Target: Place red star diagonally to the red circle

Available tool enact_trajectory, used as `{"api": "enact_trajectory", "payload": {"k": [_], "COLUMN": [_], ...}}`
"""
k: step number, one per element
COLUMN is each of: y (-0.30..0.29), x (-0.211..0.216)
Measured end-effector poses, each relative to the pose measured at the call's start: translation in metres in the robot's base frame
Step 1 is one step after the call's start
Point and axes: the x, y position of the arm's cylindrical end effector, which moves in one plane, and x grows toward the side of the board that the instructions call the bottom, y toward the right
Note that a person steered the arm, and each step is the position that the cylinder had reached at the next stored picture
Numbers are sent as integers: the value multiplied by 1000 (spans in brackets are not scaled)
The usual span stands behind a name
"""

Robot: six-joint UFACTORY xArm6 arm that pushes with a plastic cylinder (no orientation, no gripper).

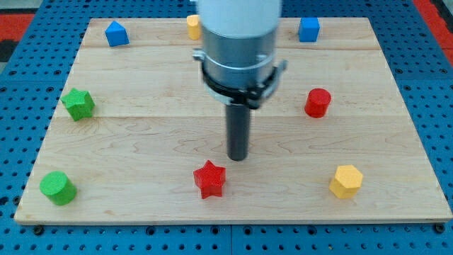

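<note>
The red star [210, 178] lies on the wooden board [141, 134] near the view's bottom centre. The red circle [318, 103] stands to the view's right, above and well right of the star. My tip [238, 157] is on the board just above and right of the red star, a small gap away from it. The arm's grey and white body hides the board's top centre.
A green star [78, 104] sits at the left, a green circle [57, 188] at bottom left. A yellow hexagon [346, 181] is at bottom right. Blue blocks [117, 33] [308, 30] and a partly hidden yellow block [193, 26] line the top edge.
</note>
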Motion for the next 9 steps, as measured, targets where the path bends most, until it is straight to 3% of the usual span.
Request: {"api": "enact_trajectory", "payload": {"k": [1,2,3,4,5,6,8,9], "y": [41,6,-60,-48,-58,-121,-66,-66], "x": [52,91,74,31,41,39,3,-36]}}
